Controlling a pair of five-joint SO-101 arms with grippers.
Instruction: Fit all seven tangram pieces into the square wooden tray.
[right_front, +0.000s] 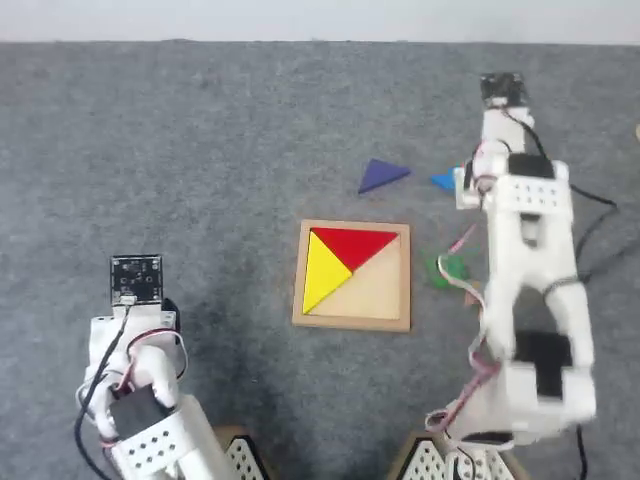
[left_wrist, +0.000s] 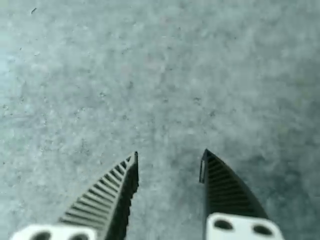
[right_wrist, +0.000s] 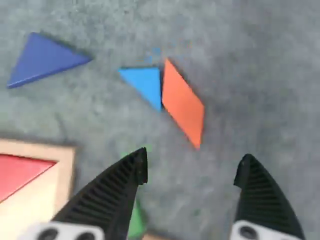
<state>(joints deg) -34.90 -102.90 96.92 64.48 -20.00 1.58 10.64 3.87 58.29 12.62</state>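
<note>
1. The right pincer (right_wrist: 195, 155) has its two fingers apart, with nothing between them. It hangs over the grey cloth (right_front: 200, 150), likely held wide so it can drop around a piece.
2. Just past its tips lies the orange slanted piece (right_wrist: 184, 102). One edge of it touches the light blue triangle (right_wrist: 145, 82). These two look like the easiest pieces for this pincer to grab next.
3. A green piece (right_front: 450, 268) lies on the cloth between the right arm (right_front: 525, 250) and the tray. The arm hides part of it, so its shape is hard to tell; it may be the square.
4. The dark blue triangle (right_front: 382, 175) lies alone on the cloth, past the far side of the tray.
5. The square wooden tray (right_front: 355, 322) sits in the middle between both arms, likely so each one can reach it. Inside, the red triangle (right_front: 352, 245) and the yellow triangle (right_front: 322, 275) lie flat and touch along one edge. The rest of the tray is bare wood, so only two of the seven pieces are in.
6. The left pincer (left_wrist: 170, 153) is also apart and empty. It is over bare cloth, well away from the tray, and seems to be kept out of the way.
7. No words or labels can be read on the pieces or the tray
</note>
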